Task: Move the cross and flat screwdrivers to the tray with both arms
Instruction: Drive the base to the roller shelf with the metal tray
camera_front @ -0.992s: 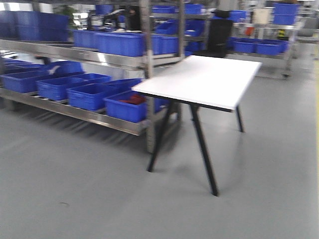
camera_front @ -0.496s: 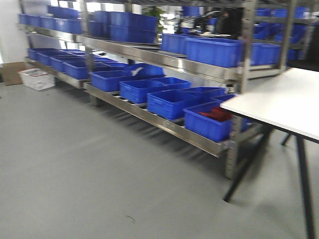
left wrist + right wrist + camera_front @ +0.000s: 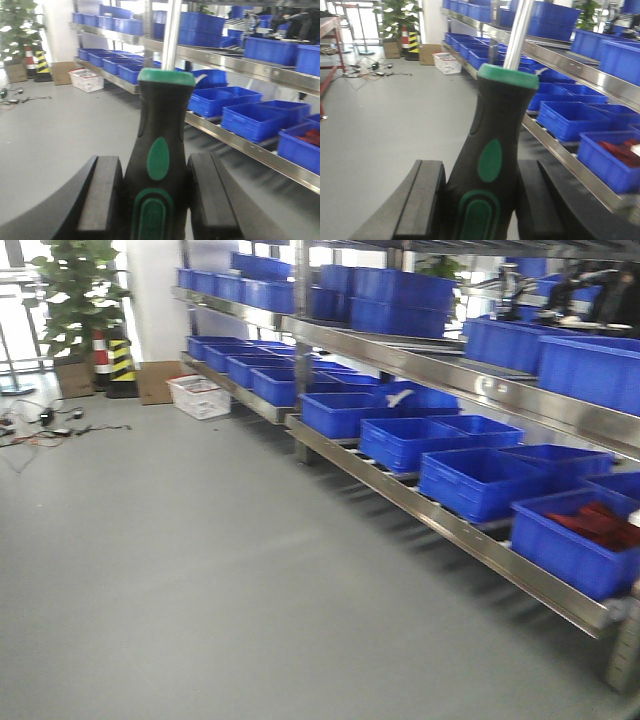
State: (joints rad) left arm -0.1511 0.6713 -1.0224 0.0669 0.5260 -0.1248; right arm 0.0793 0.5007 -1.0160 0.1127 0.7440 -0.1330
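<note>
Steel shelf rack (image 3: 440, 527), blue crates (image 3: 470, 480) on it, grey floor (image 3: 200, 580)

- Left claw (image 3: 156, 195): black pads. The thick-handled screwdriver (image 3: 161, 150) between them is black, with a green collar, a green oval spot and a green-ringed inlay. Its shaft is silver.
- Right claw (image 3: 479, 200): black. Its twin screwdriver (image 3: 492, 150) has the same black-and-green pattern and a silver shaft.
- Rectangular plastic crates (image 3: 405, 440): uniform blue, with red items (image 3: 600, 525) in one at 4 o'clock.
- Metal shelving (image 3: 440, 525): silvery grey.
- Smooth floor (image 3: 200, 570): plain grey.
- Striped post (image 3: 122, 360) at 10 o'clock: yellow-and-black bands.
</note>
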